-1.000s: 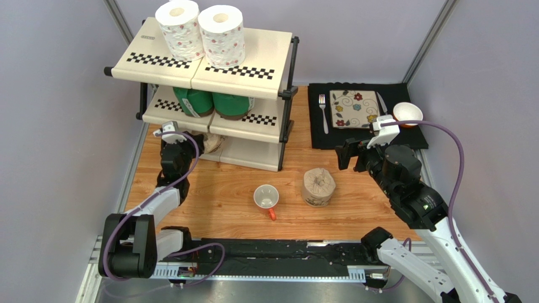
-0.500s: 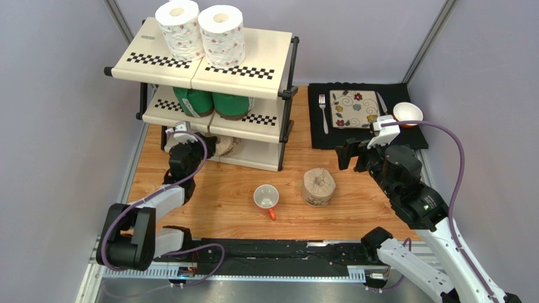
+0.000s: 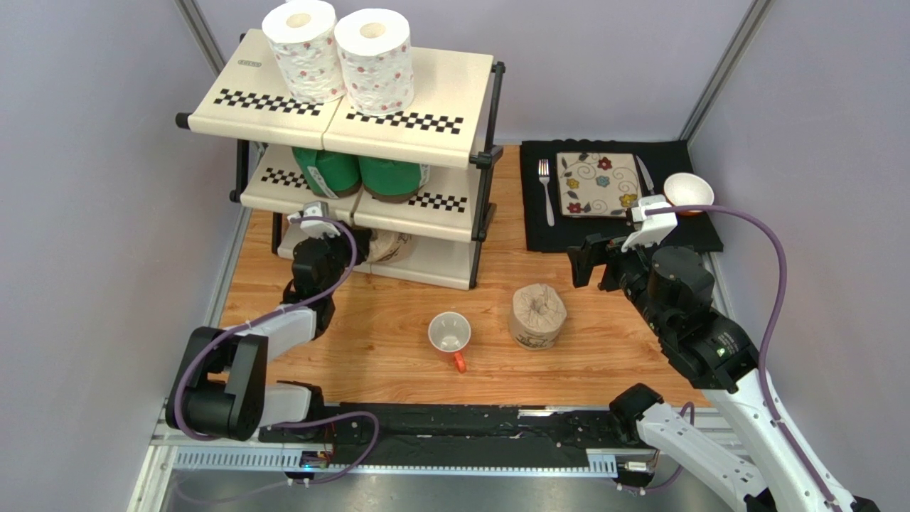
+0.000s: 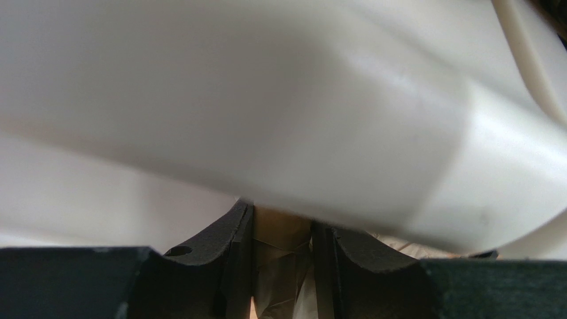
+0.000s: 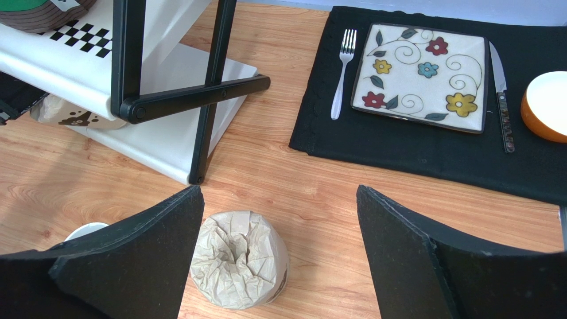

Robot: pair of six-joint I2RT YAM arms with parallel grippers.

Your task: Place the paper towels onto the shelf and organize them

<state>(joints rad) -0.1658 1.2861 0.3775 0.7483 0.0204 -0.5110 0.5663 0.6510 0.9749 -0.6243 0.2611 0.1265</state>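
Two white floral paper towels [image 3: 304, 48] [image 3: 376, 59] stand on the top tier of the shelf [image 3: 449, 91]. On the middle tier sit two green ones [image 3: 326, 169] [image 3: 393, 176]. My left gripper [image 3: 320, 237] reaches under the middle tier, shut on the crumpled wrapper of a tan roll [image 3: 387, 248] on the bottom tier. In the left wrist view the gripper [image 4: 281, 222] pinches the tan paper [image 4: 283, 279], and cream plastic hides the rest. A second tan roll [image 3: 537, 314] [image 5: 239, 259] stands on the table. My right gripper [image 3: 596, 265] [image 5: 279, 193] hovers open just behind it.
A white mug with a red handle [image 3: 450, 333] lies left of the loose tan roll. At the back right, a black placemat [image 3: 662, 229] holds a floral plate [image 3: 598, 184], fork [image 3: 545, 190], knife [image 5: 502, 106] and orange-and-white bowl [image 3: 688, 192]. A black shelf post [image 5: 209, 93] stands ahead of my right gripper.
My left gripper has moved right and in under the shelf, carrying the tan roll from the shelf's left end further onto the bottom tier. The right arm has barely moved.
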